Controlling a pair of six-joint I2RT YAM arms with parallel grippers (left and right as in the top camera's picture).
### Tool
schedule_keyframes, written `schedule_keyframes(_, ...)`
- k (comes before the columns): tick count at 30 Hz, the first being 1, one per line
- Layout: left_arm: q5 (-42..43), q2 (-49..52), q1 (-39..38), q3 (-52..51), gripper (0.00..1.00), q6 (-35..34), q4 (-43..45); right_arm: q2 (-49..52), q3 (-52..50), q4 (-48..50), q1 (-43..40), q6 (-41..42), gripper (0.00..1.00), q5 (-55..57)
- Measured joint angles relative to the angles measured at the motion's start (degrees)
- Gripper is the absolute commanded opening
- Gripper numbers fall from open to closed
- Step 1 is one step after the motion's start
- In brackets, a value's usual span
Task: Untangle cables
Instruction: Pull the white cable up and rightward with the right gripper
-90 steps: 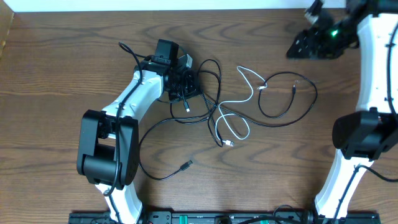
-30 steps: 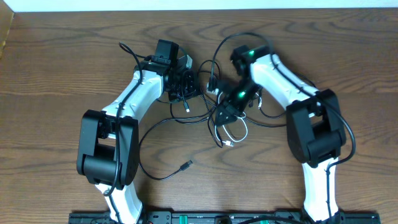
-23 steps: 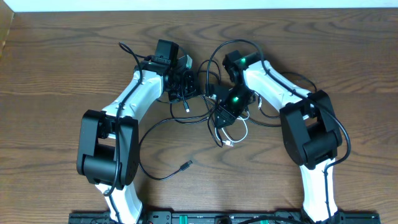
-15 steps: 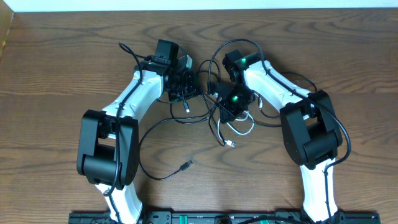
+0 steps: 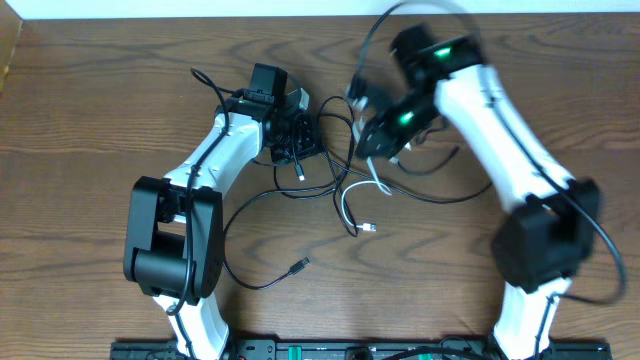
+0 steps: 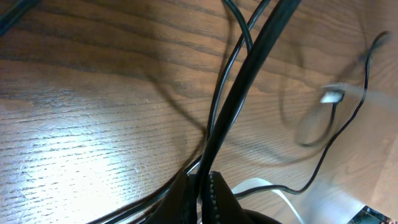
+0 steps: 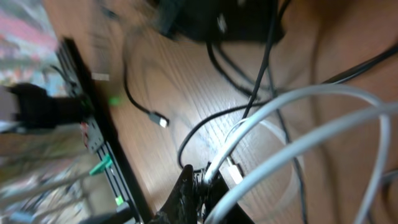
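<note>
right claw [image 5: 373, 140] pulled white cable [image 5: 346, 207] up

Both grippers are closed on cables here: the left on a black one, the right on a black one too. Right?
Not quite. The right gripper holds the white cable, as the right wrist view shows; the left gripper does pinch a black cable.

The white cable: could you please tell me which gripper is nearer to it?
Right. The right gripper is shut on the white cable itself; the left gripper sits apart, to its left in the overhead view, shut on a black cable.
</note>
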Motion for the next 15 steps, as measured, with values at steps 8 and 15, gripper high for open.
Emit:
schedule_keyframes(8, 0.00, 0.00, 0.00, 0.00, 0.08, 0.00, -0.02, -9.68, 6.60, 0.44, -12.76, 0.48, 0.01, -7.93)
schedule_keyframes(15, 0.00, 0.00, 0.00, 0.00, 0.08, 0.00, -0.04, -10.84, 7.28, 11.63, -25.18, 10.80, 0.01, -12.41)
